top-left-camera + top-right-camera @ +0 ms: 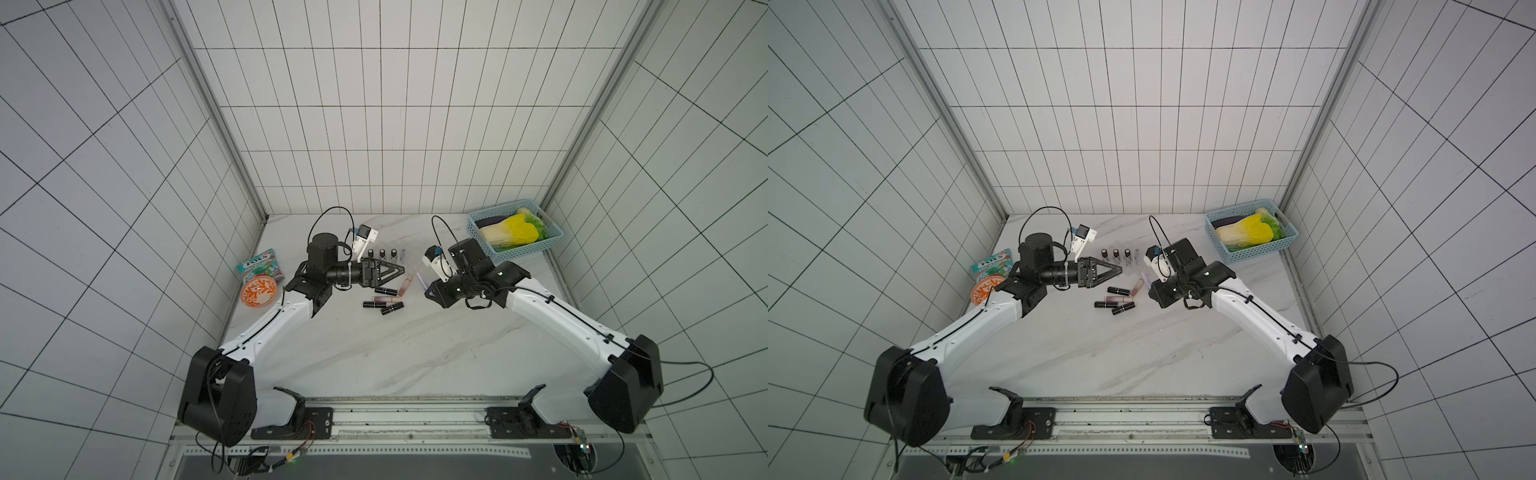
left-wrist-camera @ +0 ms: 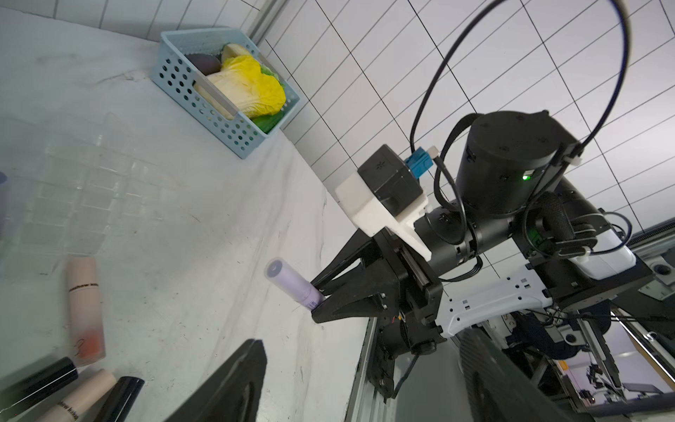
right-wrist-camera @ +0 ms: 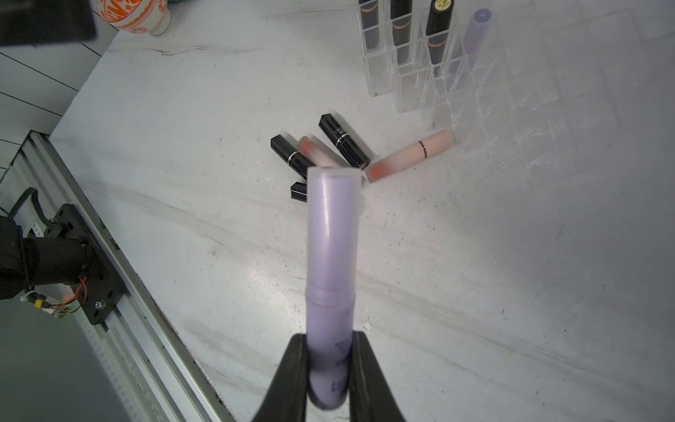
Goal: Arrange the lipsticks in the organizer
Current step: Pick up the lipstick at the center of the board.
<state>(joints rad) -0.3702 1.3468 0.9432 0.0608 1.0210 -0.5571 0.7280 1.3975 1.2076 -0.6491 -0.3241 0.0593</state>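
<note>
**Clenched right claw [image 3: 330,341] holds lavender tube [image 3: 330,248]; left claw [image 1: 400,269] spread, holding nothing**

Both fingers [image 3: 292,365] of the right claw press the sides of the lavender tube at one end. The rest of it sticks out past the tips, tilted, with its free end raised off the table [image 3: 475,292]. In both top views the tube sits between the right arm [image 1: 540,303] and the loose pile [image 1: 384,299], near the organizer [image 3: 529,120] but apart from it.

In both top views the left claw's tip overlaps the front of the organizer; whether it touches I cannot tell. Its own wrist view shows its two fingers [image 2: 226,383] well apart, with nothing held between them.

The organizer, clear and stepped, stands on the table. Its back row carries three black tubes [image 3: 400,25] and a second lavender one [image 3: 478,29], all upright in adjoining slots. The loose pile lies flat in front of it: three black [image 3: 343,140] and two pink. One pink tube [image 3: 409,155] ends just beside the organizer's front corner; the others are bunched close together.
</note>
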